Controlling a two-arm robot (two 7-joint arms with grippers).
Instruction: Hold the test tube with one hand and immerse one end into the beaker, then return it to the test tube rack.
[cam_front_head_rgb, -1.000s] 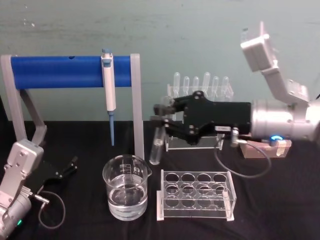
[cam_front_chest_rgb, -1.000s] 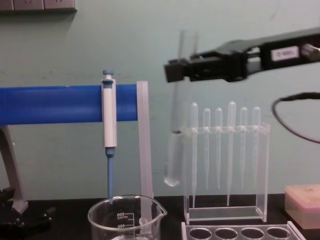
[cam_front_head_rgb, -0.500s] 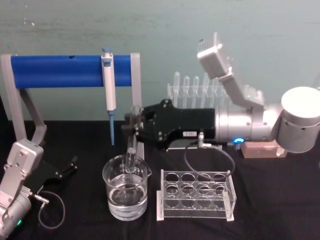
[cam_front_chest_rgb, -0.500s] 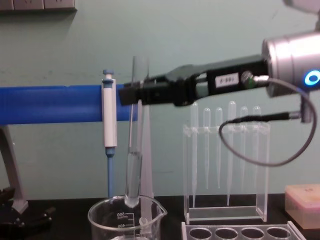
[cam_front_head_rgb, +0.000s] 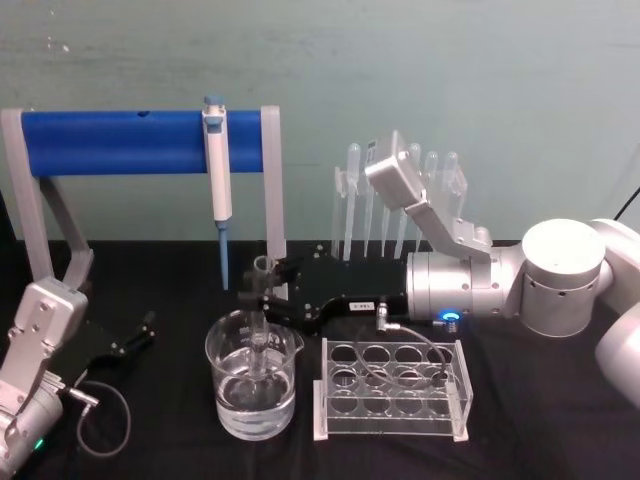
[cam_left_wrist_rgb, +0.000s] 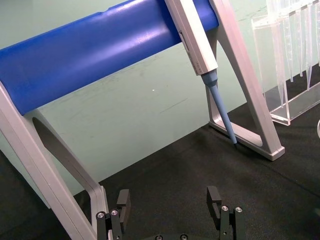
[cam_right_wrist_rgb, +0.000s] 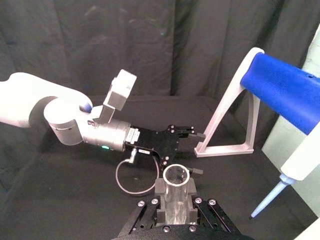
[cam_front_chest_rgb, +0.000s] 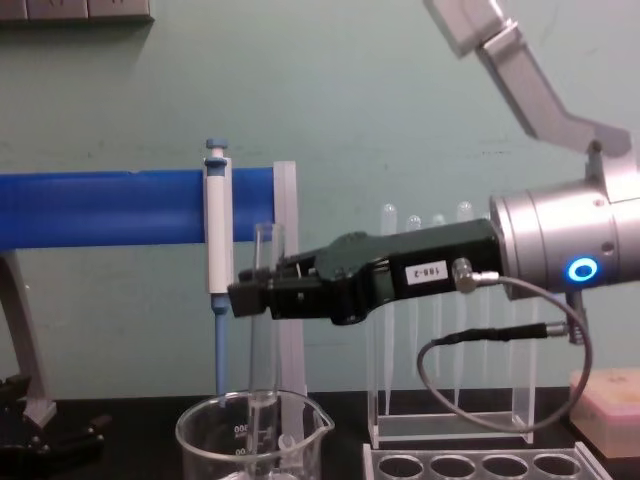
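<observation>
Black cloth covers the table (cam_front_head_rgb: 560, 430) before a pale green wall. Over its middle the right gripper (cam_front_head_rgb: 262, 296) (cam_front_chest_rgb: 254, 298), black with a small white label on a silver wrist lit by a blue ring, reaches in level from the right and is clamped on a long clear glass test tube (cam_front_head_rgb: 259, 336) (cam_front_chest_rgb: 263, 250) (cam_right_wrist_rgb: 176, 176) just below its open rim. The tube stands upright, its rounded lower end down inside the wide clear glass beaker (cam_front_head_rgb: 290, 388) (cam_front_chest_rgb: 305, 440), below the rim; whether it meets the clear liquid in the bottom I cannot tell. A clear plastic test tube rack (cam_front_head_rgb: 392, 392) stands just right of the beaker. Behind hangs a white-and-blue pipettor (cam_front_head_rgb: 217, 165) on a blue-barred stand (cam_front_head_rgb: 120, 142). The left gripper (cam_front_head_rgb: 143, 332) (cam_left_wrist_rgb: 168, 200) lies low on the cloth at the left, fingers spread and holding nothing.
</observation>
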